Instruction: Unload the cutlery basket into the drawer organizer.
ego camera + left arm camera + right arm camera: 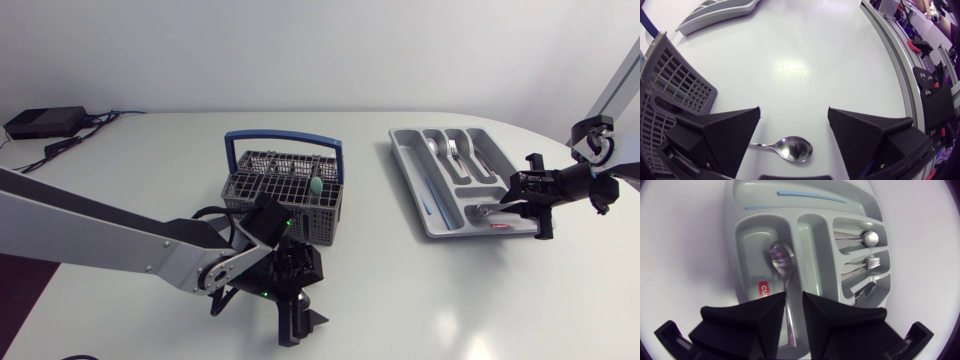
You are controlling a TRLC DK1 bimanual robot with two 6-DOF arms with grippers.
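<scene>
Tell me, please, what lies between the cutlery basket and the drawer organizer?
Only bare tabletop lies between the cutlery basket and the drawer organizer. The head view shows this stretch plainly.

Nothing reads whole: a red label (pixel 764 289) with white lettering lies on the drawer organizer's (pixel 738 255) floor, seemingly partly hidden.

White table (pixel 420 300) bears cutlery basket (pixel 240 188), drawer organizer (pixel 412 185), a loose spoon (pixel 790 148) and a black box (pixel 45 122)
</scene>
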